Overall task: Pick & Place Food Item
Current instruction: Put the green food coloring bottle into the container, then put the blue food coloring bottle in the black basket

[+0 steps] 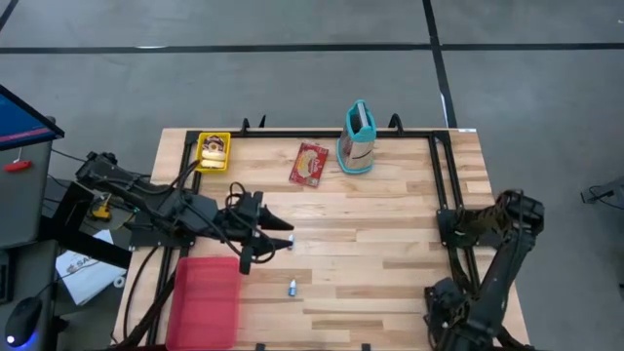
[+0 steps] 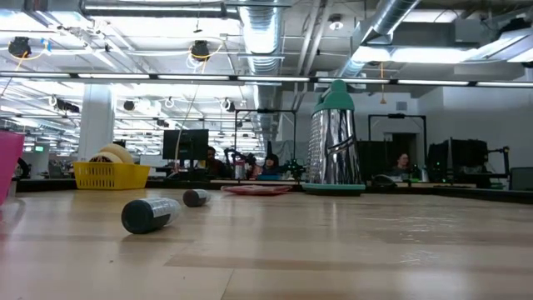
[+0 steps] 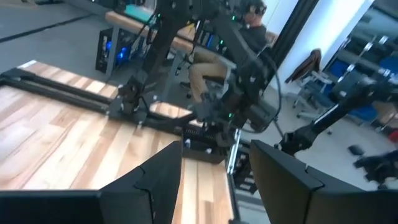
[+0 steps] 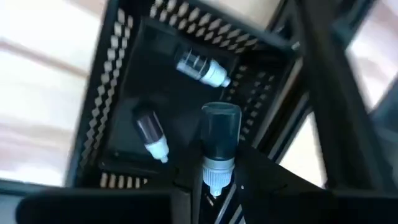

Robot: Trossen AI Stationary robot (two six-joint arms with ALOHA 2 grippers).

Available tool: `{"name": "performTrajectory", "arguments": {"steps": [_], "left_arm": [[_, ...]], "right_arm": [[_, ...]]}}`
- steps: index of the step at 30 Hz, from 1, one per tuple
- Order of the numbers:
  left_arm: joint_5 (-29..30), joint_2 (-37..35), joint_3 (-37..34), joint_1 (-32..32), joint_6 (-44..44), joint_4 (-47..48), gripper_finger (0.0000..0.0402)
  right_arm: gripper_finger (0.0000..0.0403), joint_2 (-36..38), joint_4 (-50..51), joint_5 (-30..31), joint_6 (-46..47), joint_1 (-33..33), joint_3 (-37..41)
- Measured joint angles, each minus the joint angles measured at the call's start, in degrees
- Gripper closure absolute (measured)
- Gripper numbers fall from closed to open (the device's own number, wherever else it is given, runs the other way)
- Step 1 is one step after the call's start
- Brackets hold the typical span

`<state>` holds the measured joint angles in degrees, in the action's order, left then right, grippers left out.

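Observation:
The food item, a flat red packet (image 1: pixel 309 164), lies on the table's far middle, left of a teal-topped grater (image 1: pixel 358 136). My left gripper (image 1: pixel 268 234) hovers open above the table's left middle, with nothing between its fingers (image 3: pixel 214 186). Two small dropper bottles (image 1: pixel 286 241) (image 1: pixel 292 288) lie on their sides near it. My right arm (image 1: pixel 487 239) is folded back at the table's right edge. Its gripper (image 4: pixel 212 193) points down, shut on a small dark dropper bottle (image 4: pixel 221 134) over a black mesh basket (image 4: pixel 112 68). My right gripper pinches the dropper bottle by its white nozzle end (image 4: pixel 215 177) between its two fingers, coming from above and pointing down. The bottle hangs below the fingers, its dark body lowest, clear of the basket's floor.
Two more dropper bottles (image 4: pixel 202 68) (image 4: pixel 152 137) lie in the black basket. A yellow basket (image 1: pixel 214 149) stands at the far left, a pink bin (image 1: pixel 205 300) at the near left. Black frame rails (image 1: pixel 441 175) run along the table's right side.

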<state>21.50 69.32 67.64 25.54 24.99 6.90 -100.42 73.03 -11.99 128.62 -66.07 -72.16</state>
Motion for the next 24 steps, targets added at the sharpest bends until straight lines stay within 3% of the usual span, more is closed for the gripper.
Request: {"name": "performTrajectory", "arguments": {"steps": [10, 24], "left_arm": [[1.2, 0.1, 0.0, 0.2, 0.6, -3.3, 0.0215], [1.2, 0.1, 0.0, 0.5, 0.9, -3.5, 0.0215]], "right_arm": [[0.0317, 0.3, -6.9, 2.8, -1.7, -2.4, 5.4], [0.0207, 1.2, -5.8, 5.9, -2.3, -1.5, 4.8]]}}
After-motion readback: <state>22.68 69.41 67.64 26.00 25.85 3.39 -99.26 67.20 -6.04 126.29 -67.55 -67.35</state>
